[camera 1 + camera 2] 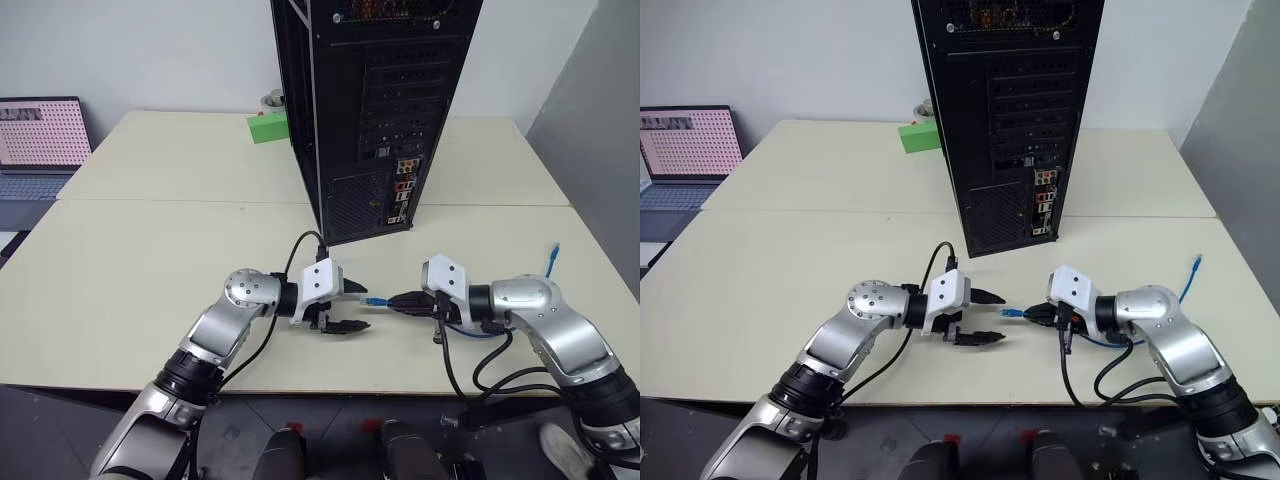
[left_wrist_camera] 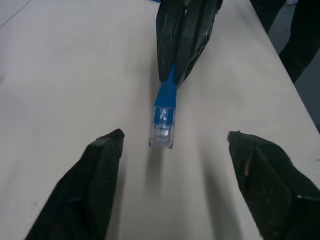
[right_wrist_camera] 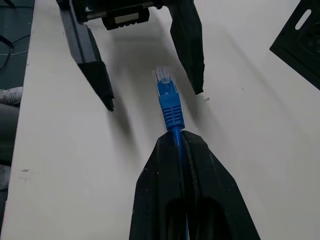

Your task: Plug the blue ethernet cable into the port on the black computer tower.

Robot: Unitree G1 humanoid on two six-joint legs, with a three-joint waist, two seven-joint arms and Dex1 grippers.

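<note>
The blue ethernet cable (image 1: 374, 300) is pinched in the right gripper (image 1: 397, 301), fingers clamped tight on the cord just behind the blue boot, so the clear plug (image 2: 162, 131) sticks out past the fingertips, held just above the table (image 1: 150, 260). It points straight at the left gripper (image 1: 352, 308), whose two fingers are spread apart with the plug's tip right at the gap, not touching either one. The rest of the cord trails off behind the right arm. The black computer tower (image 1: 370, 110) stands upright behind both grippers, port (image 1: 398, 199) panel facing them, well apart from the plug.
</note>
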